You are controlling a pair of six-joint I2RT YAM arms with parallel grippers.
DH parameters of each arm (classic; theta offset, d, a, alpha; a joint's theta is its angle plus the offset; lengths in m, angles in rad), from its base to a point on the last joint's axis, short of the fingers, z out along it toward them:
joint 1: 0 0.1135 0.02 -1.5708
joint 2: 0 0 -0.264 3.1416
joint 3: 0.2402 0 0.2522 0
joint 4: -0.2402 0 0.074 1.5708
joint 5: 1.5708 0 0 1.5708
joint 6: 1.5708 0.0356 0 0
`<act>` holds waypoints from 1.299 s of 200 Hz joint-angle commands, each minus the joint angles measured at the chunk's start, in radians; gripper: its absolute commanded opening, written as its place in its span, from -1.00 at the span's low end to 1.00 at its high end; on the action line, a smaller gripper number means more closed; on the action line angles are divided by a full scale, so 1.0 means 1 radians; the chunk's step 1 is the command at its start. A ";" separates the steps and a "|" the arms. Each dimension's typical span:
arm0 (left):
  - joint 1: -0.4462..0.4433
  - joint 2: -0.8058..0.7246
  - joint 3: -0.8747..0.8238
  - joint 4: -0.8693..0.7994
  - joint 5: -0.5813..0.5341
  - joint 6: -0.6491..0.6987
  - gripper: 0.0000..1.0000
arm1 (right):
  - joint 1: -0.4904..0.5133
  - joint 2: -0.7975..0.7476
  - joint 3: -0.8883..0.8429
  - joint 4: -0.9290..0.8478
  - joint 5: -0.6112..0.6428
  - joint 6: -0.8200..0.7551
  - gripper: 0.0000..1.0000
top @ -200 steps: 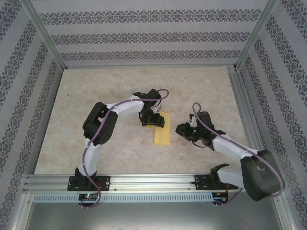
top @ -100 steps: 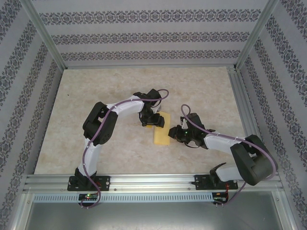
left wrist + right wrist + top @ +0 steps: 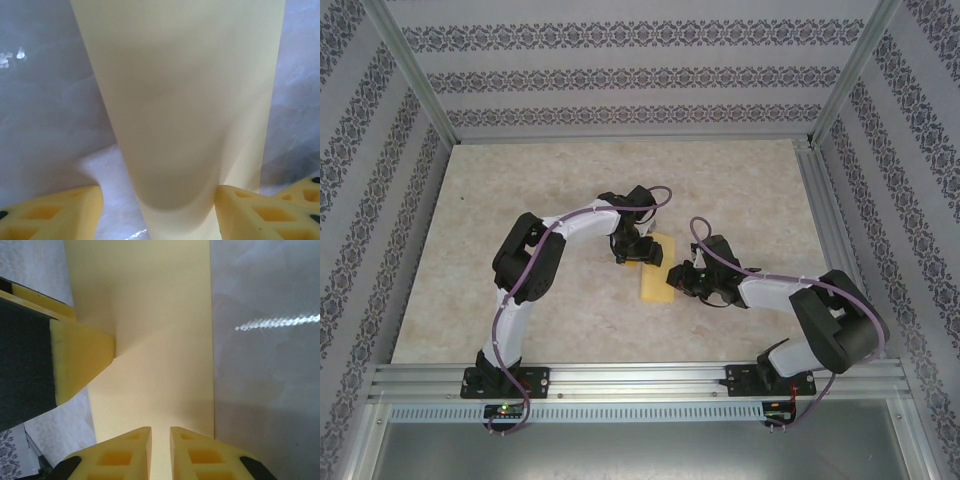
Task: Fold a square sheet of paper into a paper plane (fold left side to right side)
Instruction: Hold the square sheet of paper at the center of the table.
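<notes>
Top view: paper sheet [image 3: 657,283] lies folded on counter [image 3: 520,200].
Left tool [image 3: 157,200]: wide, straddling sheet.
Right tool [image 3: 160,432]: near-closed, hold unclear.
Right wrist: left finger [image 3: 80,357] dents sheet edge.

The sheet of paper [image 3: 657,275] is thin, matt, pale yellow paper, smooth apart from one soft crease. The fingers [image 3: 125,455] of the right end effector [image 3: 680,278] are matt yellow plastic with moulded hollow cells; those of the left end effector [image 3: 639,251] look the same, one backed by dull black. The surface [image 3: 520,200] has a beige marbled stone look with a slight sheen that catches light. The arms [image 3: 840,335] wear smooth black and white plastic shells, and the frame [image 3: 620,378] is brushed metal
</notes>
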 commanded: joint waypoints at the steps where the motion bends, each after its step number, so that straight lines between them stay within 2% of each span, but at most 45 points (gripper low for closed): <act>1: -0.030 0.068 -0.017 0.062 -0.008 0.027 0.28 | 0.017 0.021 0.028 0.018 0.022 0.005 -0.66; 101: -0.030 0.065 -0.014 0.061 -0.011 0.029 0.27 | 0.030 0.106 0.044 -0.035 0.043 -0.006 -0.70; 138: -0.030 0.047 -0.004 0.047 -0.026 0.035 0.33 | 0.031 0.115 0.042 -0.089 0.070 -0.025 -0.71; 222: 0.005 -0.123 0.074 -0.033 -0.075 0.061 0.64 | 0.029 0.157 0.041 -0.104 0.084 -0.028 -0.71; 244: 0.018 -0.187 0.079 -0.044 -0.096 0.062 0.65 | 0.029 0.164 0.044 -0.097 0.082 -0.026 -0.72; 260: 0.018 -0.233 0.057 -0.006 -0.068 0.050 0.55 | 0.029 0.163 0.046 -0.099 0.083 -0.025 -0.72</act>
